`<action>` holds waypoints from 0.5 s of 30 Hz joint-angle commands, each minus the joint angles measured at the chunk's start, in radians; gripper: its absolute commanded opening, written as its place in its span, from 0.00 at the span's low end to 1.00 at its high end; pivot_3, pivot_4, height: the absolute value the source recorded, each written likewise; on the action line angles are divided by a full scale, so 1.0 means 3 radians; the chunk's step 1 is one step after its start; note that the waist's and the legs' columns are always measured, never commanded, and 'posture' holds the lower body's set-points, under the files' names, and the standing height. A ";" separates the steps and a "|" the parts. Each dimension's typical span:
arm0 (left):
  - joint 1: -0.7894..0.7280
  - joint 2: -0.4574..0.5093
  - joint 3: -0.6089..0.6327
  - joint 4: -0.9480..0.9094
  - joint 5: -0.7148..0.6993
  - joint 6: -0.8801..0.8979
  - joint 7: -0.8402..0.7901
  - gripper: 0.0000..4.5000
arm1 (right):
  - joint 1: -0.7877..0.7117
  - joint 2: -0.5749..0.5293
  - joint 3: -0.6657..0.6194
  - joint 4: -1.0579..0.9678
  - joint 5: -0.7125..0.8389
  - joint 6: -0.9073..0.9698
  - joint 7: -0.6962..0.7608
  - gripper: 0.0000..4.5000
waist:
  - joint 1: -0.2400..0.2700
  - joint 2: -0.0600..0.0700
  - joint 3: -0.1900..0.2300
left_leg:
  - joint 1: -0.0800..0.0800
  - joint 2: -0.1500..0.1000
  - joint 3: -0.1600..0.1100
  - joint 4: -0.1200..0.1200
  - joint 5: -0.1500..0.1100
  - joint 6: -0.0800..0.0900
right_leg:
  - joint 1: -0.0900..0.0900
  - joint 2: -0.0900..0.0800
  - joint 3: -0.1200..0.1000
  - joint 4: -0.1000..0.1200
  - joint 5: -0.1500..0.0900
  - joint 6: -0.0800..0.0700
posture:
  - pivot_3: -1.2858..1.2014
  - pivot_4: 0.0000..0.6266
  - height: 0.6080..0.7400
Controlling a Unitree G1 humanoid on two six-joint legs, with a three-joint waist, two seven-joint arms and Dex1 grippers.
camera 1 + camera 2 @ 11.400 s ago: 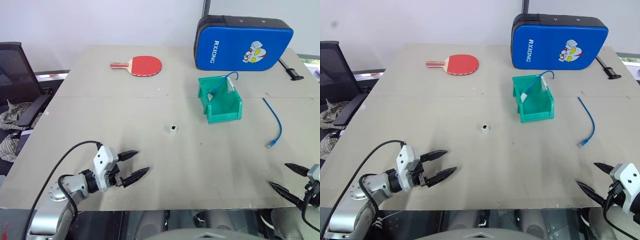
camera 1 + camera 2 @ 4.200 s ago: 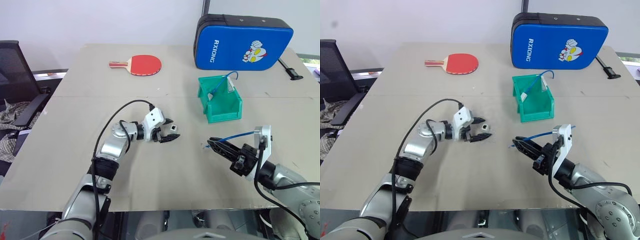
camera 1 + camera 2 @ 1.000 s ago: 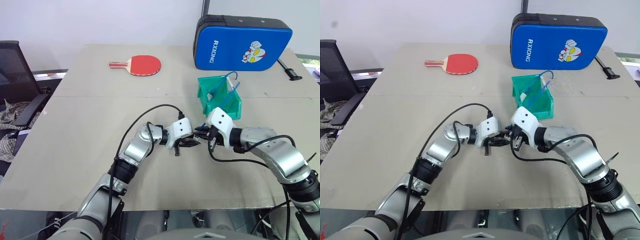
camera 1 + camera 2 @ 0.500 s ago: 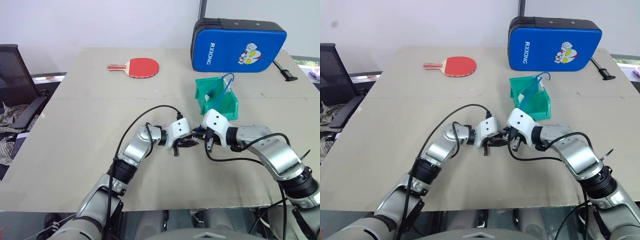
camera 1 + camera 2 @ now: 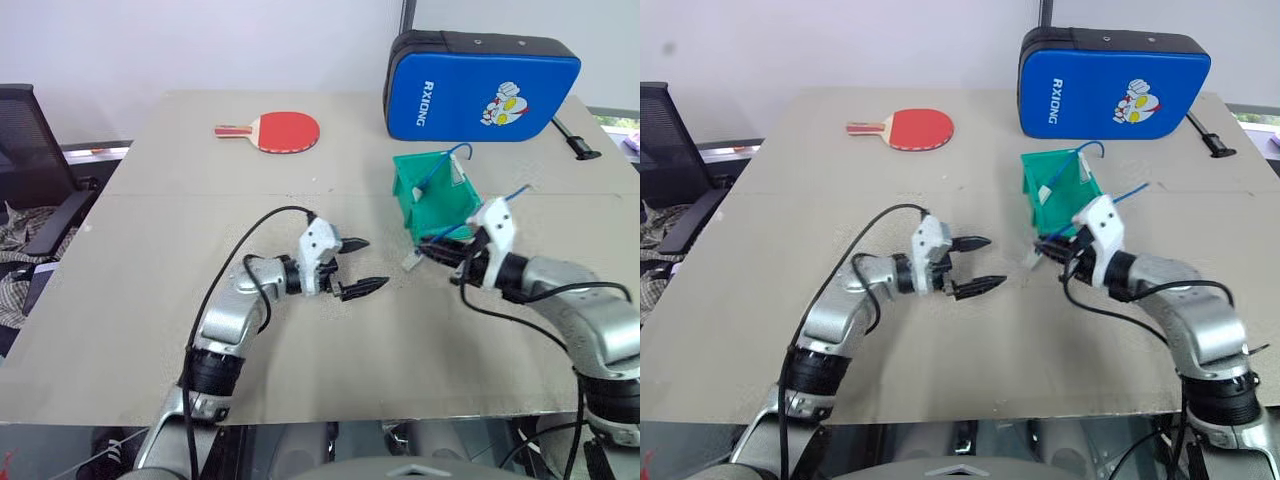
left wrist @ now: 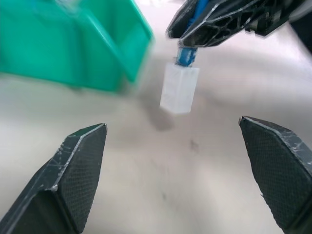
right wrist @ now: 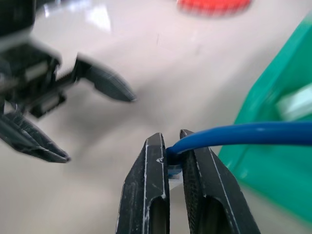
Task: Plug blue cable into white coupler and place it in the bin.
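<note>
Blue cable [image 7: 234, 134] pinched in right hand [image 7: 174, 146], left hand [image 5: 362, 265] wide open

Premises appear to be an office or a robot test room, not a home. A large plain work table [image 5: 150, 330] in beige stands against a bare white wall [image 5: 200, 40]. A black office chair [image 5: 35, 150] with armrests sits at the table's left side, with cloth [image 5: 15, 225] draped on its seat. Items on the table are loose test props: a red table-tennis paddle [image 5: 275, 131], a blue padded case [image 5: 482, 85] and a small green storage bin [image 5: 435, 195].
</note>
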 commanded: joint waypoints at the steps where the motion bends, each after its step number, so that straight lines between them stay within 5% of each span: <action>1: 0.0189 0.0067 0.0247 -0.0572 -0.0361 0.0157 0.0139 0.99 | -0.0326 -0.0112 -0.0438 -0.0057 0.0310 0.0205 -0.0169 0.00 | 0.0003 0.0001 0.0001 | 0.0000 0.0000 -0.0001 0.0000 0.0000 0.0000 | 0.0000 0.0001 -0.0001 0.0000 0.0000 0.0000 | 0.52 0.24 0.93; 7: 0.0478 0.0157 0.0432 -0.1089 -0.0730 0.0368 0.0359 0.99 | -0.1025 -0.0407 -0.0366 0.0819 0.0107 0.0286 -0.0239 0.00 | 0.0010 0.0005 0.0003 | 0.0006 -0.0002 0.0005 0.0000 0.0000 0.0000 | 0.0003 0.0015 -0.0006 0.0000 -0.0014 -0.0003 | 0.52 0.24 0.93; 14: 0.0531 0.0191 0.0395 -0.1269 -0.0760 0.0362 0.0571 0.99 | -0.1813 -0.0420 0.0334 0.2405 -0.0394 -0.0162 0.0402 0.00 | -0.0010 0.0005 0.0004 | 0.0006 -0.0005 0.0009 -0.0002 0.0000 0.0000 | 0.0002 0.0018 -0.0002 -0.0001 -0.0005 -0.0010 | 0.52 0.24 0.93; 15: 0.0532 0.0194 0.0385 -0.1280 -0.0763 0.0359 0.0590 1.00 | -0.1908 -0.0415 0.0430 0.2639 -0.0483 -0.0268 0.0520 0.08 | -0.0011 0.0005 0.0004 | 0.0005 -0.0005 0.0010 -0.0002 0.0000 0.0001 | 0.0001 0.0018 0.0000 -0.0001 -0.0001 -0.0003 | 0.52 0.24 0.93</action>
